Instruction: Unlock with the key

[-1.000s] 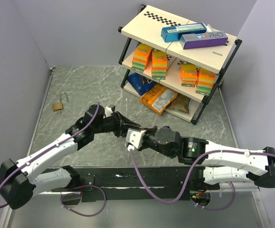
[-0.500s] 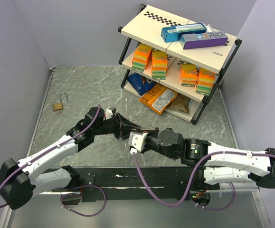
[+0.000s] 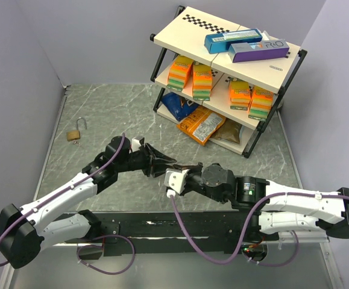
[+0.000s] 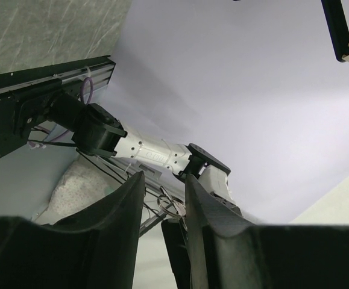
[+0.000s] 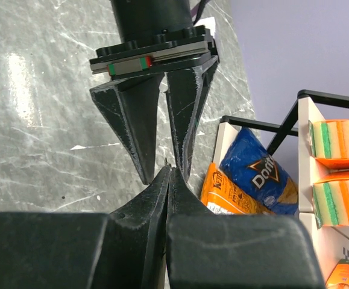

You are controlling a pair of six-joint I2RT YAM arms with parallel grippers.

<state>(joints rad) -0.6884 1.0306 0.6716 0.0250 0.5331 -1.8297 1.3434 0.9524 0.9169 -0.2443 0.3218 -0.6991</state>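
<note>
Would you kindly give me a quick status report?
Left gripper open, facing right gripper, shut. Key too small to make out. Padlock far left, untouched.

Walls: plain pale lavender walls [image 3: 102, 42], top and both sides of the frame.
Floor: grey marbled tabletop [image 3: 120, 102], centre.
Furniture: black-framed three-tier shelf rack [image 3: 186, 33] with cream boards, upper right.
Light: even, soft sheen on the marble.

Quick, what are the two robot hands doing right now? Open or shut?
Left gripper: open, fingers apart, holding nothing.
Right gripper: shut; cannot tell if it pinches anything.
</note>
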